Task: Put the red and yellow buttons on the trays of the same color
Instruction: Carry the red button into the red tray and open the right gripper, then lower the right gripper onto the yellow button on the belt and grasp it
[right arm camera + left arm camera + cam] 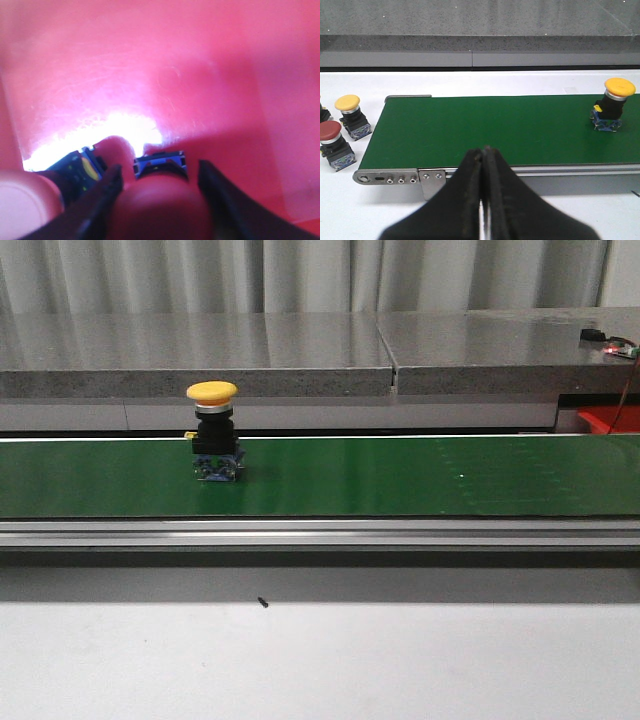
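Red button [161, 197] between right pincer [160, 187] fingers, over red tray [200, 75].

In the right wrist view almost everything is blurred. A red button [160, 200] fills the bottom centre of the frame, out of focus and cut by the bottom edge, between the two dark fingers [220, 200] of the right end effector [159, 192]; whether the fingers touch it cannot be told. At the bottom left a second button [30, 195] is cut by the frame edge. A bright glare hides part of the red tray [200, 75] floor.

In the front view, a red object [610, 420] at the right edge is cut off. A tiny dark speck [262, 603] on the bench [320, 660] is too small to identify.

In the left wrist view, the left end effector [482, 200] is cut by the bottom edge.
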`<state>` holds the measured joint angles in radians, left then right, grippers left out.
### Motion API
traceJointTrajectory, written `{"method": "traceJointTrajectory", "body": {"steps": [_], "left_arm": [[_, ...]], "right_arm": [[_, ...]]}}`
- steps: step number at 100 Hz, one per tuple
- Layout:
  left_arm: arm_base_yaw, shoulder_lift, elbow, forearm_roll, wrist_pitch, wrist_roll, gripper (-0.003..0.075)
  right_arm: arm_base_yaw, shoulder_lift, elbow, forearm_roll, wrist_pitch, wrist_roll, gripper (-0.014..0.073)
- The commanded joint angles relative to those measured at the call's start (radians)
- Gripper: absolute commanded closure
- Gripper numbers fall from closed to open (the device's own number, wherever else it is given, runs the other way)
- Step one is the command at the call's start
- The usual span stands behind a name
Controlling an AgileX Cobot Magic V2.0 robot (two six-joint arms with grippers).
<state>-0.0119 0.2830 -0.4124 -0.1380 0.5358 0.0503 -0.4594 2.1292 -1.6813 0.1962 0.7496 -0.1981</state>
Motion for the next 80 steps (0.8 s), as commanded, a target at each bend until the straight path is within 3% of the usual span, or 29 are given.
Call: {"method": "traceJointTrajectory", "body": {"steps": [1, 12, 35, 51, 80], "left_arm": [[-0.009, 0.007, -0.026, -0.013, -0.078, -0.005, 0.0741], [-0.009, 0.007, -0.026, -0.013, -0.078, -0.005, 0.0741], [-0.009, 0.007, -0.026, -0.013, -0.078, -0.005, 0.0741], [-0.009, 0.007, -0.026, -0.013, -0.078, -0.005, 0.0741], [-0.009, 0.007, -0.026, -0.013, -0.078, -0.005, 0.0741]], "right_arm": [[-0.008, -0.078, -0.025, 0.006, -0.014, 0.000, 0.0120], [-0.008, -0.106, -0.025, -0.007, -0.008, 0.000, 0.0028], [-0.008, -0.208, -0.025, -0.037, 0.021, 0.000, 0.0032], [0.012, -0.303, -0.024, -0.035, 0.124, -0.022, 0.0032], [0.181, -0.482, 0.063, -0.032, 0.162, -0.074, 0.0032]]}}
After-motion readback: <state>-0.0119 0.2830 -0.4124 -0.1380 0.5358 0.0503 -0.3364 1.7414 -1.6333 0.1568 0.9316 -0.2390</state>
